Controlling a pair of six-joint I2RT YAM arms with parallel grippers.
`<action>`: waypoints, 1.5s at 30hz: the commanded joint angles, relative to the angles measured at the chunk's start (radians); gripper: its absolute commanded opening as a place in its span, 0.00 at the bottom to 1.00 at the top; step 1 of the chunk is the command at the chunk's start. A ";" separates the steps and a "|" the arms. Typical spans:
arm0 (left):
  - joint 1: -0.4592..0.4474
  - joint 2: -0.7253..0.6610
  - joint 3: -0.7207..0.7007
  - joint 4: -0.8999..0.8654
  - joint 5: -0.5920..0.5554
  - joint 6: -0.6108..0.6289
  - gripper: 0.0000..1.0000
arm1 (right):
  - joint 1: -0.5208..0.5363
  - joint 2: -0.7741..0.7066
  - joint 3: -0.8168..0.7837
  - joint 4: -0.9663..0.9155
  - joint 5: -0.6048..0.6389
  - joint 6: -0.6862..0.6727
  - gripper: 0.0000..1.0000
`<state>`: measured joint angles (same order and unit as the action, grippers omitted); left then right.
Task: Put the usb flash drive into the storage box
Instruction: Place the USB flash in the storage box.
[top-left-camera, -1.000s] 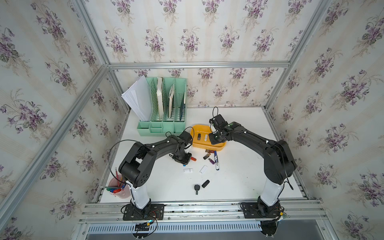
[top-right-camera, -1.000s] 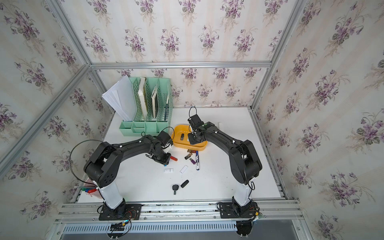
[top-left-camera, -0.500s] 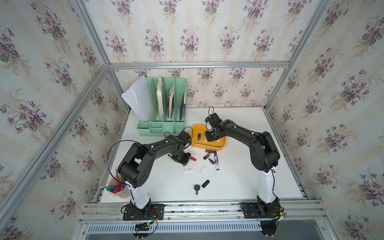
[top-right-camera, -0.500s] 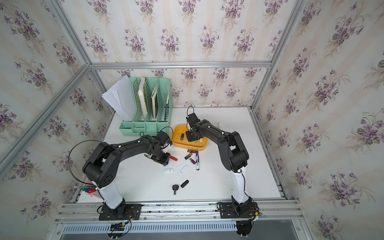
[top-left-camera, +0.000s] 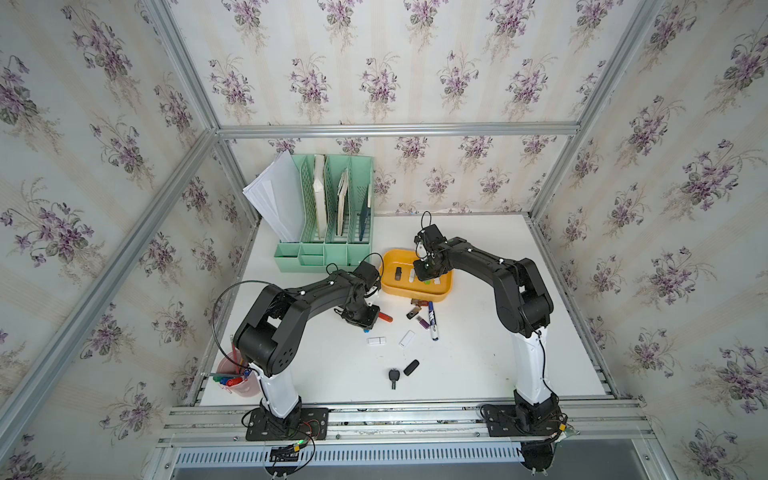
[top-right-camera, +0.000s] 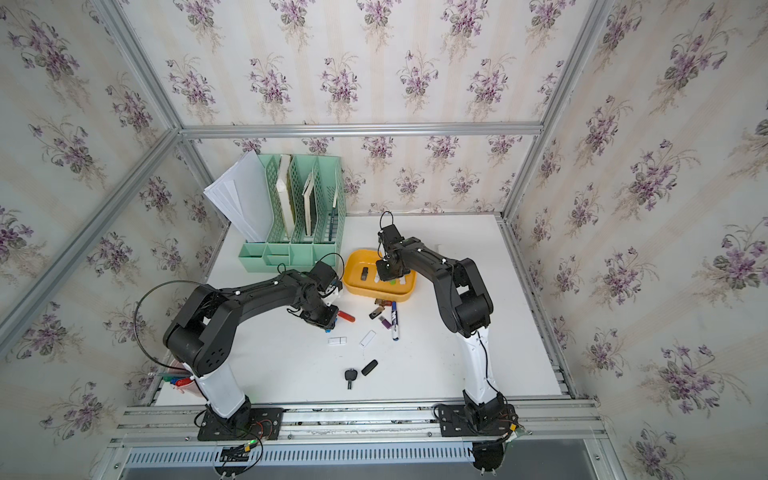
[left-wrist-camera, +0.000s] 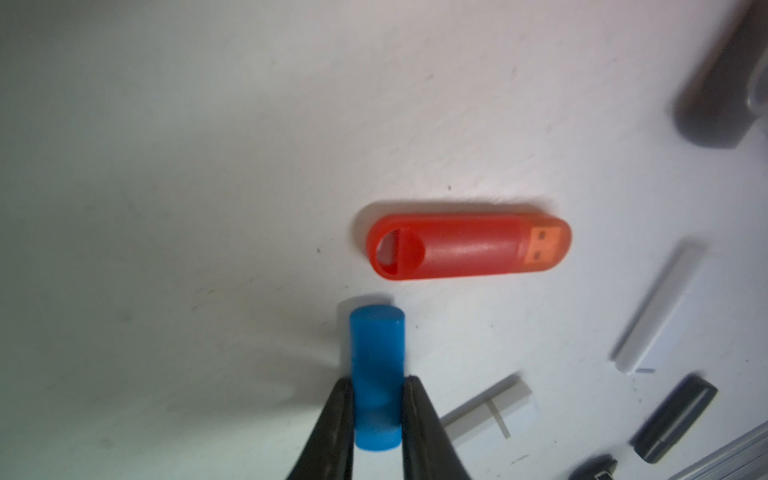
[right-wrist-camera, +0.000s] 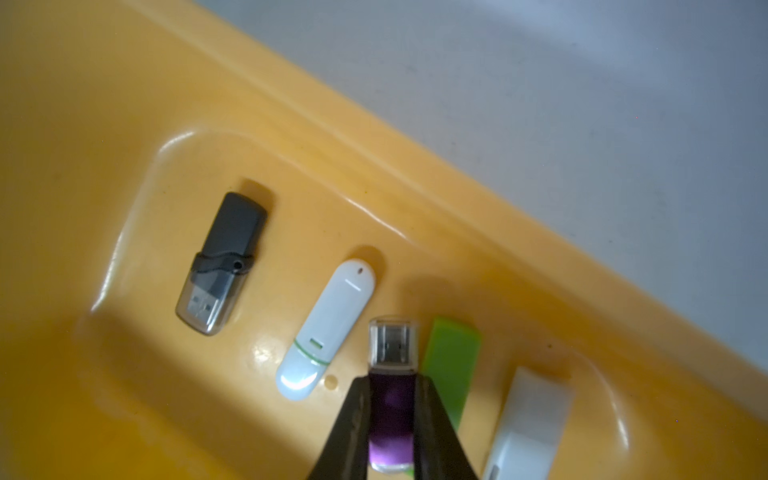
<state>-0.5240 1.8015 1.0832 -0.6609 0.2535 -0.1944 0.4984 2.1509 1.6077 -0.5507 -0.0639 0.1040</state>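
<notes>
Usb flash drive (right-wrist-camera: 392, 407), purple, hangs pinched in the right tool (right-wrist-camera: 390, 380) over the storage box (right-wrist-camera: 291, 137) floor, right wrist view; released, it could land on the white drive (right-wrist-camera: 328, 328) or green drive (right-wrist-camera: 451, 365). Left wrist view: the left tool (left-wrist-camera: 377, 384) pinches a blue drive (left-wrist-camera: 377, 345) near one end; it may swivel loose. In both top views the tools are clear of each other, only the right one at the box (top-left-camera: 415, 296).

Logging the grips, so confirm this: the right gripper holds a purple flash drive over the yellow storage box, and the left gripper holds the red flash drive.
Wrong on the left gripper: it holds the blue flash drive, while the red flash drive lies free on the table, as the left wrist view shows. The right gripper does hold a purple flash drive over the storage box.
</notes>
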 joint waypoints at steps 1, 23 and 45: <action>0.002 0.012 -0.012 -0.060 -0.066 0.009 0.24 | 0.002 -0.013 0.003 -0.005 -0.006 -0.004 0.17; 0.005 -0.014 -0.012 -0.070 -0.065 0.007 0.24 | 0.003 -0.039 -0.006 -0.028 -0.003 -0.003 0.48; 0.006 -0.136 0.099 -0.197 -0.105 0.019 0.24 | 0.067 -0.243 -0.306 -0.040 -0.011 0.037 0.50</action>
<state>-0.5182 1.6833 1.1553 -0.8013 0.1680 -0.1902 0.5304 1.9167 1.3109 -0.5896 -0.0658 0.1268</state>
